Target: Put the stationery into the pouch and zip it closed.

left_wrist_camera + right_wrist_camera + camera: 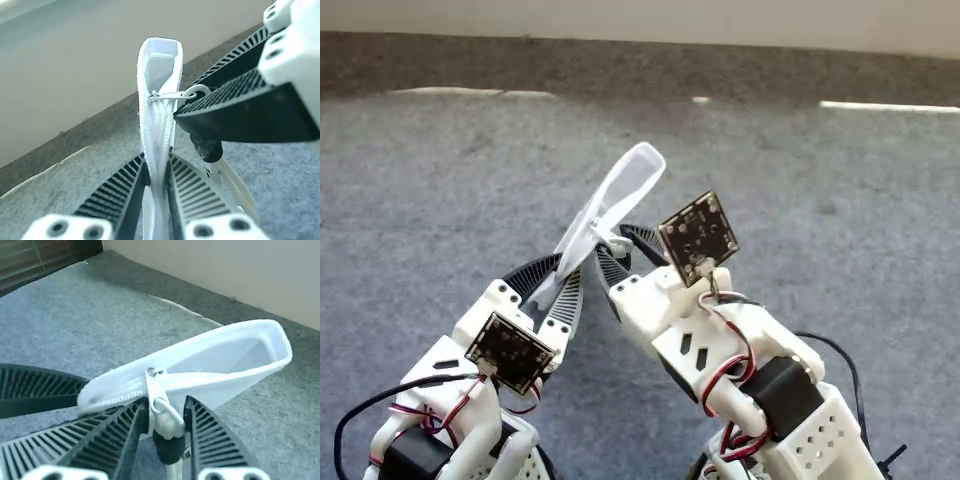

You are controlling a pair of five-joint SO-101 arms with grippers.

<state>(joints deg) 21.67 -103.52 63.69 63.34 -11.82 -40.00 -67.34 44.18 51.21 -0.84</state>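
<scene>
Clamping the zipped end of the white pouch (620, 195), the left gripper (157, 164) holds it up while the right gripper (166, 405) closes on the zipper pull (172, 95) midway along its edge.

A grey bench (440, 200) with a coarse, carpet-like top is taking up most of the scene and is running up to a pale wall (640, 15) at its far side. Just beside the pale wall, a darker band (620, 65) of the same covering is stretching along the wall's foot. On the side of that band away from the pale wall, two thin pale strips are lying flat on the grey: a long strip (470, 92) and a second strip (890, 106), well apart, with a small pale fleck (700, 100) sitting between them. A dark brown slatted panel (40, 255) is standing just beside one end of the pale wall.
</scene>
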